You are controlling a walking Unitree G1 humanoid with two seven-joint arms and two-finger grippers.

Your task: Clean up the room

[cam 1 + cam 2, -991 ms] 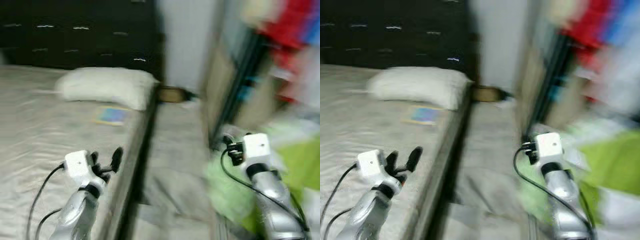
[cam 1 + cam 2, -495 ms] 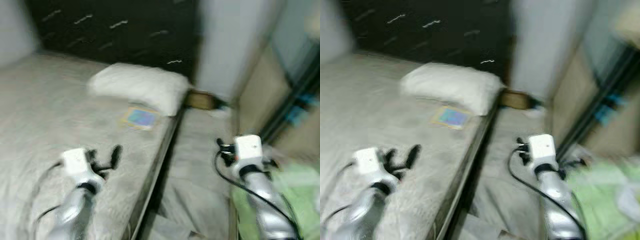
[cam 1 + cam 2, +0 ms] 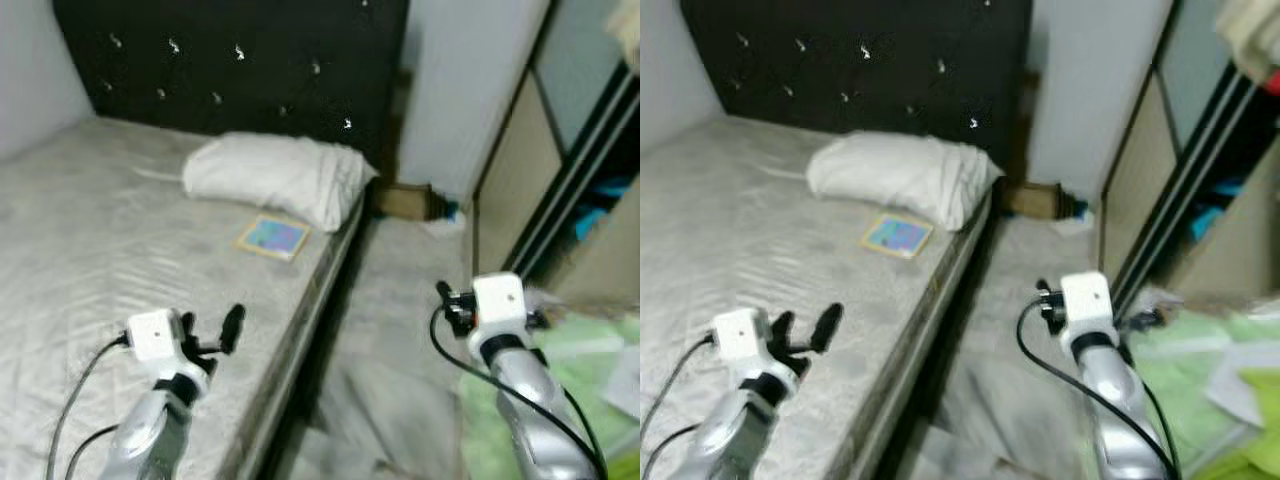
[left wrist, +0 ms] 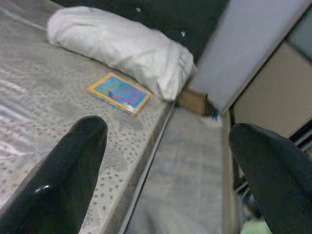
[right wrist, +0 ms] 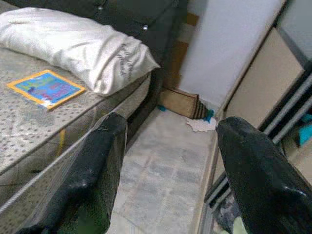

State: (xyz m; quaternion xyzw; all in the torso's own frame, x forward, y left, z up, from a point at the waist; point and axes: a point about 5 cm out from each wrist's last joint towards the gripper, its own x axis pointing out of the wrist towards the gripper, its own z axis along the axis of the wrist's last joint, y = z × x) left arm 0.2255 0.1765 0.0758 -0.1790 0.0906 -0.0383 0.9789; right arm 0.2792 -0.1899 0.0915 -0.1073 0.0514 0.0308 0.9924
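Book (image 3: 273, 237), the thin colourful one, looks like the obvious thing to tidy. It's lying flat on the bare mattress (image 3: 90, 230), just beside the front edge of the white pillow (image 3: 275, 175) and close to the side of the bed that faces the aisle. Behind it all is the dark tufted headboard (image 3: 230, 70).

Left gripper (image 3: 210, 335) hovers low over the mattress, well short of the book, fingers spread wide with nothing between them. Right gripper (image 5: 168, 161) hangs over the floor aisle (image 3: 400, 290) next to the bed, also wide open and empty, aimed toward a brown box (image 5: 179, 102) and a scrap of white paper (image 5: 201, 124) by the wall. Green fabric (image 3: 560, 400) is piled on the floor at the right, near the sliding wardrobe door (image 3: 540, 200).

My guess on risks: the book is flat and thin, so a pinch from above could just slide it along the mattress or off the edge into the aisle. Leaning in could also put the robot's legs into the bed frame, and the floor clutter is a trip hazard.
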